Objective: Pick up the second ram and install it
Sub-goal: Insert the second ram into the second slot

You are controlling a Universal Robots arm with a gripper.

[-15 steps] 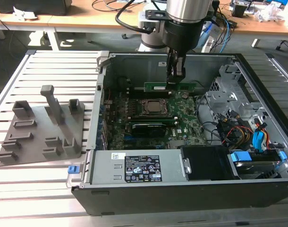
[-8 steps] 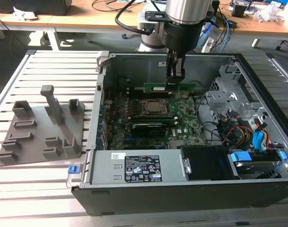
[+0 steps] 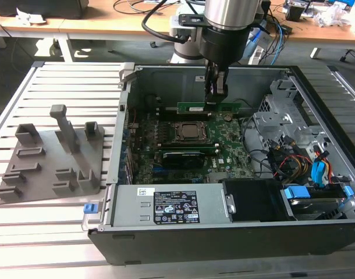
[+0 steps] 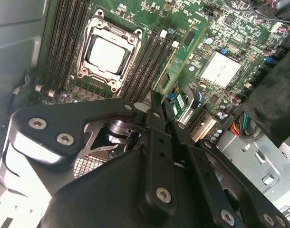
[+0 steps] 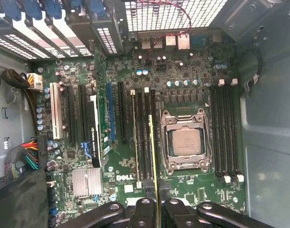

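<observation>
**Second memory stick going down over the motherboard slots**

The black two-fingered gripper [image 3: 216, 97] on the silver arm is hanging inside the open dark-grey computer case [image 3: 195, 232], and its fingers are closing on the second ram [image 3: 208, 108], a long, thin green circuit-board stick with a small white label. In the exterior view the stick is sitting level, long edge down, just above the large green motherboard [image 3: 224, 157] and beyond the square metal processor socket [image 3: 192, 132].

In the first wrist view the gripper [image 5: 156, 209] is pinching the second ram [image 5: 153, 156] by its upper edge, so the stick is showing edge-on as a thin yellow-green line. It is running along the bank of black memory slots [image 5: 144, 137] just beside the processor socket [image 5: 185, 145]. Holding it by the top edge is leaving the contact edge free to meet a slot, and keeping it level should let both ends seat together.

Whether the stick is already touching a slot, or which slot lies under it, cannot be told. The grey plastic slotted tray [image 3: 49, 151] is lying well apart, on the slatted table at the exterior view's left.
</observation>
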